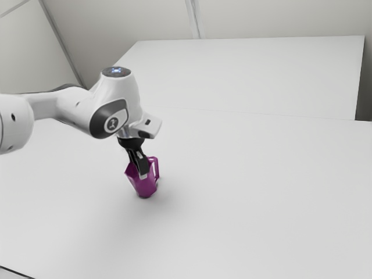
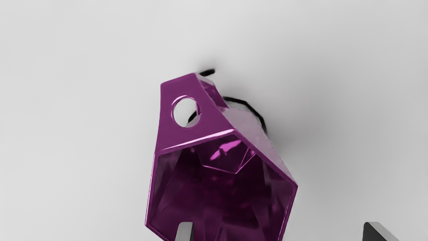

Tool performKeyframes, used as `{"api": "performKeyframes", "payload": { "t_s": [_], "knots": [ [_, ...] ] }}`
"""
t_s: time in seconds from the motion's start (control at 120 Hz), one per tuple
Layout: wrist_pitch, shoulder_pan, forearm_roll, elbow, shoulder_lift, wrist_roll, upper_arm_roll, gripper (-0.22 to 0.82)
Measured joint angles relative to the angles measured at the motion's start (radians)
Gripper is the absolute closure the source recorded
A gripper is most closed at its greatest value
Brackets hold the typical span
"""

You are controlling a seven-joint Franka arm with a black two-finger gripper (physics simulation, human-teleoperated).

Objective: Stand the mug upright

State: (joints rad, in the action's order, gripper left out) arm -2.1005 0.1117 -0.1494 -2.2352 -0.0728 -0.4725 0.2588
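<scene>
Purple mug (image 1: 146, 187) below gripper (image 2: 279, 227), well in from the edges of the desk (image 1: 244, 203). Mouth faces up toward the hand, long axis apparently leaning. Fingers wide: one over the mouth, other beyond the wall. Closing would likely pinch that side.

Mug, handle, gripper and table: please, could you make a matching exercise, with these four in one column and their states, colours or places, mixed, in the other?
1. Mug
2. Handle
3. Gripper
4. Table

A. open, its fingers apart
B. pale, under the other things
C. purple and hollow, with an angular rim
D. pierced by a round hole

Right pairs: 1-C, 2-D, 3-A, 4-B
</scene>
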Motion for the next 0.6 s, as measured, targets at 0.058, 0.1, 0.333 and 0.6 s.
{"api": "performKeyframes", "payload": {
  "t_s": [0.058,0.1,0.333,0.6],
  "knots": [
    [0.014,-0.027,0.0,0.026,-0.01,0.003,0.003,0.04],
    [0.025,-0.033,0.003,0.053,-0.013,0.008,0.005,0.04],
    [0.126,0.03,0.114,0.224,-0.011,0.178,-0.008,0.01],
    [0.325,-0.004,0.161,0.508,0.054,0.326,-0.075,0.0]
  ]
}}
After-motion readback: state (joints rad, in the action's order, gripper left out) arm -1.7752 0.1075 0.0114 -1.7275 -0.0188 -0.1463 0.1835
